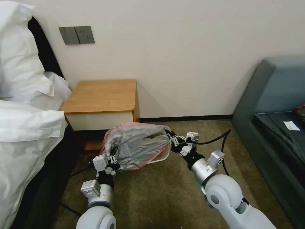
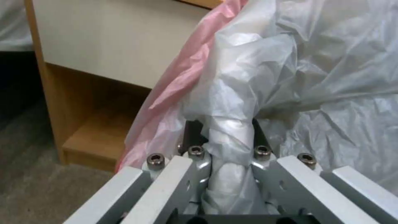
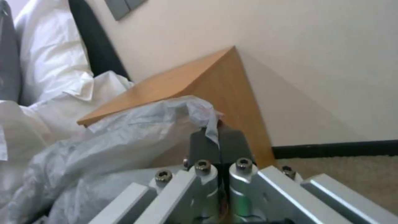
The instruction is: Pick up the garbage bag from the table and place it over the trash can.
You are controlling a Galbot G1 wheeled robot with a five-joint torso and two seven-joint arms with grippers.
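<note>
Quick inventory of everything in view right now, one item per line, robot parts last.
garbage bag: one, translucent grey with pink edge, stretched between both grippers over the trash can
trash can: one, cream-white rim showing under the bag, on the carpet
table: one, orange-brown, cream drawer front, against the wall
bedding: white, beside the table
sofa: one, grey-blue, far side
wall switches: grey
left gripper: shut on bag
right gripper: shut on bag edge

No readable text, labels, brands, numbers or signs on anything in view.
</note>
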